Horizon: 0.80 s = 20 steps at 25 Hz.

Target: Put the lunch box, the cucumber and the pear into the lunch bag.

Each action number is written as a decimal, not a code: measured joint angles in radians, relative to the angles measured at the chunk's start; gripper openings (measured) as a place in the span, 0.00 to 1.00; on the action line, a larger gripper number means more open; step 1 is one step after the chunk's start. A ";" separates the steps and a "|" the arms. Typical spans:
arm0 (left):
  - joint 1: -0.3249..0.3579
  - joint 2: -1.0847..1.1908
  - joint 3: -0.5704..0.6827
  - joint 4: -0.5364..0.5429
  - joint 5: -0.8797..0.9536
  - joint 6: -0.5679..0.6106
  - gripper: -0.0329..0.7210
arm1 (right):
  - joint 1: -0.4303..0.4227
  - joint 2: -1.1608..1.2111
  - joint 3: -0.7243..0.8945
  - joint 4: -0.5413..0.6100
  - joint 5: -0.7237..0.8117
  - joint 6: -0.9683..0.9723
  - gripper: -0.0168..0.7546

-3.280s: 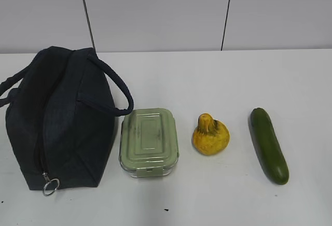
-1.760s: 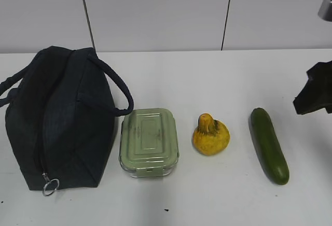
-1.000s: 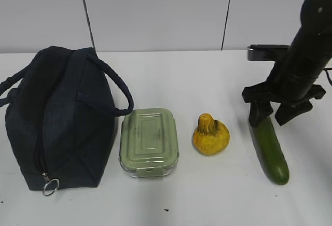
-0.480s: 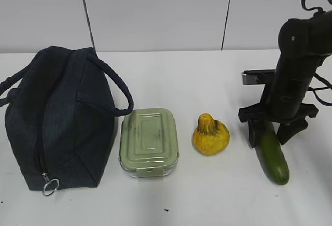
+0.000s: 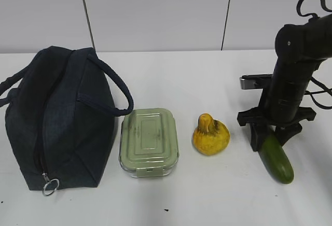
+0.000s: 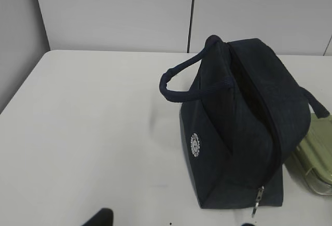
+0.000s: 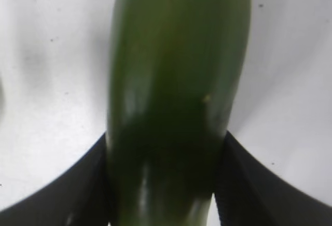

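The dark green cucumber [image 5: 278, 161] lies at the right of the table. My right gripper [image 5: 271, 142] stands over its far half, a finger against each side, shut on it; the wrist view shows the cucumber [image 7: 176, 70] filling the gap of the gripper [image 7: 166, 184]. The yellow-orange pear [image 5: 210, 134] sits left of it. The lunch box [image 5: 149, 140] with its sage-green lid stands beside the navy lunch bag [image 5: 62, 117]. The left wrist view shows the bag [image 6: 244, 127] and an edge of the box [image 6: 316, 156]. My left gripper [image 6: 175, 222] is open, its tips far apart, over bare table.
The bag's metal ring pull [image 5: 50, 186] hangs at its front lower corner, and one handle [image 5: 116, 88] loops out towards the lunch box. A white wall runs along the back of the white table [image 5: 181, 75]. The table's left edge [image 6: 21, 91] shows in the left wrist view.
My right arm came in from the right and came down over the cucumber. Its fingers have drawn in against the cucumber, whose near end shifted slightly right. The other things have not moved.
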 joint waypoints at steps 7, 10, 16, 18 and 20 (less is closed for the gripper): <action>0.000 0.000 0.000 0.000 0.000 0.000 0.62 | 0.000 0.008 -0.058 0.002 0.077 -0.025 0.52; 0.000 0.000 0.000 0.000 0.000 0.000 0.62 | 0.000 0.003 -0.086 0.002 0.111 -0.037 0.52; 0.000 0.000 0.000 0.000 0.000 0.000 0.62 | 0.000 -0.081 -0.134 0.002 0.140 -0.042 0.52; 0.000 0.000 0.000 0.000 0.000 0.000 0.62 | 0.000 -0.115 -0.144 0.002 0.148 -0.042 0.52; 0.000 0.000 0.000 0.000 0.000 0.000 0.62 | 0.000 -0.156 -0.148 0.013 0.155 -0.043 0.52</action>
